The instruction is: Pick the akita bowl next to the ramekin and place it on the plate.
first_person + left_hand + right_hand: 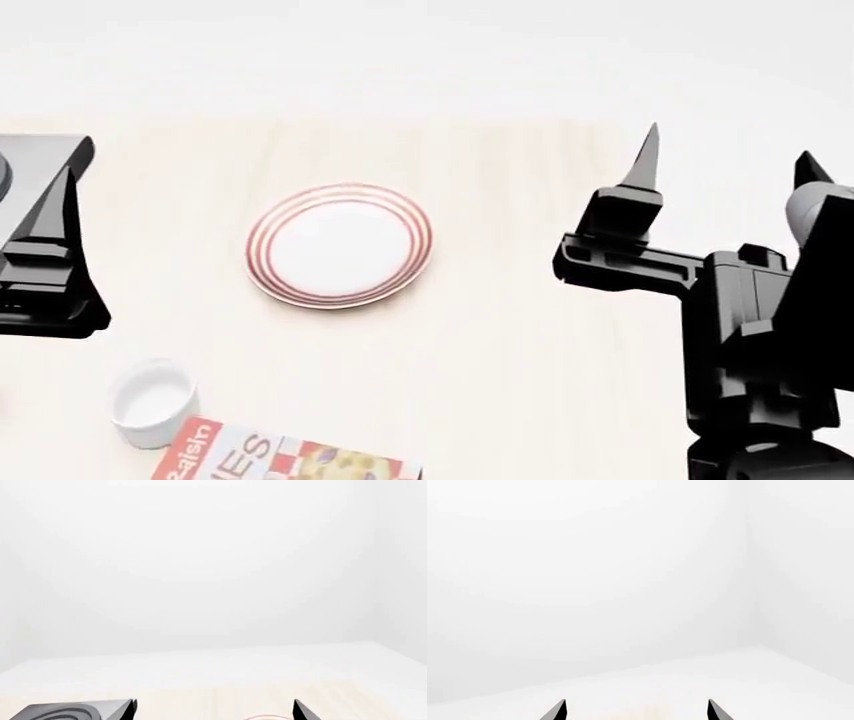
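Observation:
The plate, white with thin red rings, lies in the middle of the pale wooden table in the head view. A sliver of its rim shows low between the left fingers. The plain white ramekin stands near the front left. The akita bowl is out of view. My left gripper is open with nothing between its tips, and its black housing sits left of the plate. My right gripper hovers right of the plate, open and empty, tips pointing at the far wall.
A raisin cereal box lies flat at the front edge, just right of the ramekin. White walls close off the far side of the table.

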Motion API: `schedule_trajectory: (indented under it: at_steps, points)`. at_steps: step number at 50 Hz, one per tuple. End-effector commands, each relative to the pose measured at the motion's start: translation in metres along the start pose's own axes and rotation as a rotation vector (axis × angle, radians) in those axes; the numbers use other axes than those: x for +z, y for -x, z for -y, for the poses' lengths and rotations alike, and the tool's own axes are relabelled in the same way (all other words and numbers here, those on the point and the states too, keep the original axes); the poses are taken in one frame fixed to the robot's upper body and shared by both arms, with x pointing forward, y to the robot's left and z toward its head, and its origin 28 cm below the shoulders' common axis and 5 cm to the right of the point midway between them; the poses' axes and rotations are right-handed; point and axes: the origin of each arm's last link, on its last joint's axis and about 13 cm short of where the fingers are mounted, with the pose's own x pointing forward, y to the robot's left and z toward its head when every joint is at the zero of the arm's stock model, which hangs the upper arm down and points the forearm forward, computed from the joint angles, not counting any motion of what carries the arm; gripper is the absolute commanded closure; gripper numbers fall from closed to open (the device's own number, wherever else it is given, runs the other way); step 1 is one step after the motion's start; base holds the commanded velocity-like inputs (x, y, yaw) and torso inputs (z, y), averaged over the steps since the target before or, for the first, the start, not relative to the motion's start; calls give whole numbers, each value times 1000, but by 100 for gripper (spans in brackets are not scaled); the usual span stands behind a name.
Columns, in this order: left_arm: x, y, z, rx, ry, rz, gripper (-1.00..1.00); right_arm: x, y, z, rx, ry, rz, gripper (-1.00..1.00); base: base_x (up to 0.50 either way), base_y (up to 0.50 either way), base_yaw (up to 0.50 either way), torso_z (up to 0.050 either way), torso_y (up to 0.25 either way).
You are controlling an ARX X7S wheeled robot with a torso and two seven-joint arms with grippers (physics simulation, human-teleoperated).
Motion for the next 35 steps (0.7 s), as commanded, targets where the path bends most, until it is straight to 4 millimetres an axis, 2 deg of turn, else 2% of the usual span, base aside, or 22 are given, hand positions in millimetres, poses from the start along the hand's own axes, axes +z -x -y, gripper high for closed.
schedule_trajectory:
  at_steps: [1, 35]
  points:
    - [1, 0, 1, -1, -1, 1, -100, 7, 5, -2, 0, 2, 4, -100, 188, 0, 0, 0, 0]
    - [0, 1, 1, -2, -4, 0, -100, 7, 4, -1, 4, 1, 10, -100, 194, 0, 0, 0, 0]
